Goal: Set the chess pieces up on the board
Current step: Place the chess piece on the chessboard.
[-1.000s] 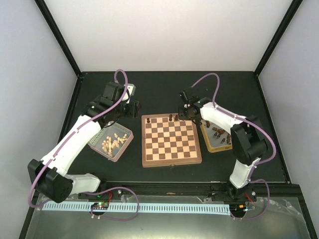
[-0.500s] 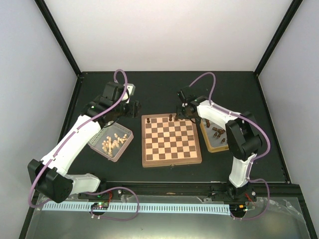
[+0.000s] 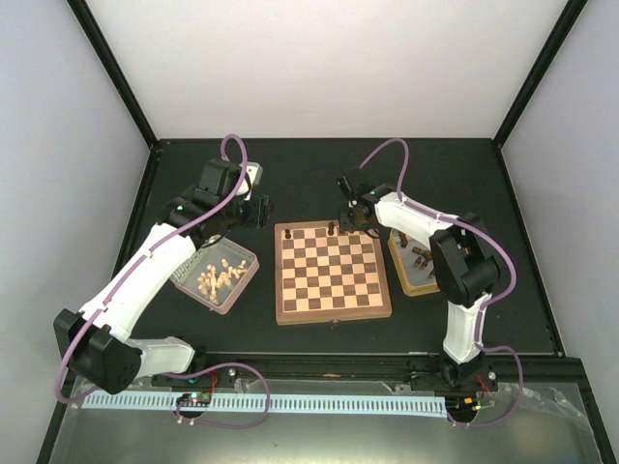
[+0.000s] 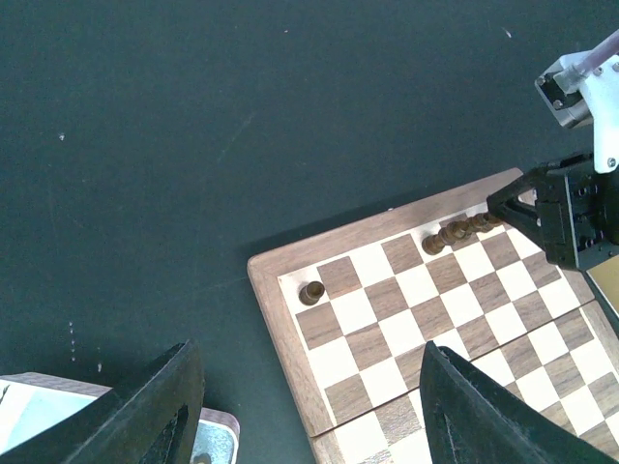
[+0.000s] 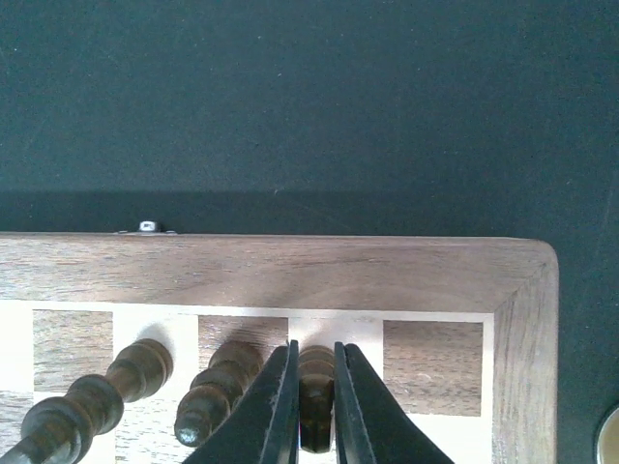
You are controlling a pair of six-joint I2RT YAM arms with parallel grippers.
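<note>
The board [image 3: 334, 273] lies mid-table. My right gripper [image 3: 352, 220] is over its far edge, shut on a dark brown chess piece [image 5: 315, 406]. In the right wrist view the gripper [image 5: 315, 346] holds the piece upright at a light back-row square, one square from the corner. Two more dark pieces [image 5: 218, 391] stand just left of it. Another dark piece [image 4: 311, 292] stands on the far left corner square. My left gripper [image 3: 253, 211] hangs open and empty above the board's far left corner [image 4: 309, 348]. Several dark pieces lie in the right tray [image 3: 418, 261].
A tray [image 3: 184, 282] with pale cream pieces sits left of the board, its corner in the left wrist view [image 4: 39, 416]. The right tray's rim [image 3: 399, 269] is just off the board's right side. Pale walls and black posts ring the dark table.
My right gripper has moved a little left along the board's far edge with the dark piece in it. The left arm has not moved.
</note>
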